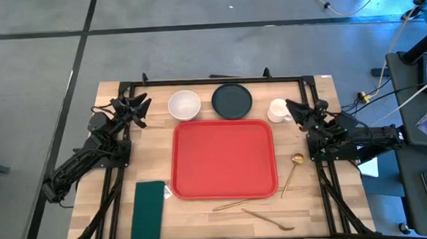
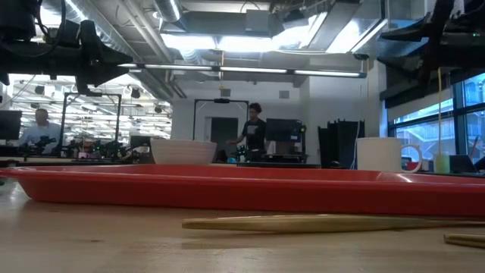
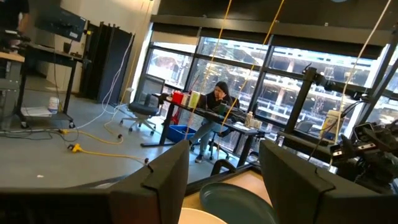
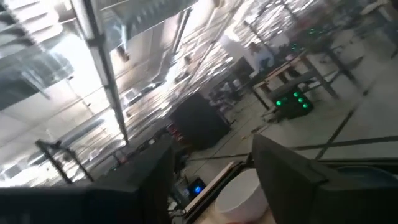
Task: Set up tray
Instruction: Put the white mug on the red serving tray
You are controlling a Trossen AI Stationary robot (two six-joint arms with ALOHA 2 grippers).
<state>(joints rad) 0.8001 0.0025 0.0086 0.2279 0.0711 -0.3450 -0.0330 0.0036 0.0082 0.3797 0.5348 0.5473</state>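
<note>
Centre frame on the worktop, I see the tray (image 1: pixel 224 160) bare; bowl (image 1: pixel 184 104), plate (image 1: pixel 231 101), mug (image 1: pixel 277 110), napkin (image 1: pixel 149 209) and cutlery wait outside it. My left claw (image 1: pixel 141 106) and right claw (image 1: pixel 295 109) gape empty.

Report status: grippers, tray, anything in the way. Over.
Left gripper open, empty, by white bowl. Right gripper open, empty, by mug. Tray centred, bare. Nothing blocking.

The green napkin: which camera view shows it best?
The high view shows it best: the green napkin lies whole and uncovered near the table's front edge, beside the red tray's corner on the left arm's side. The low view and both wrist views do not show it at all.
</note>
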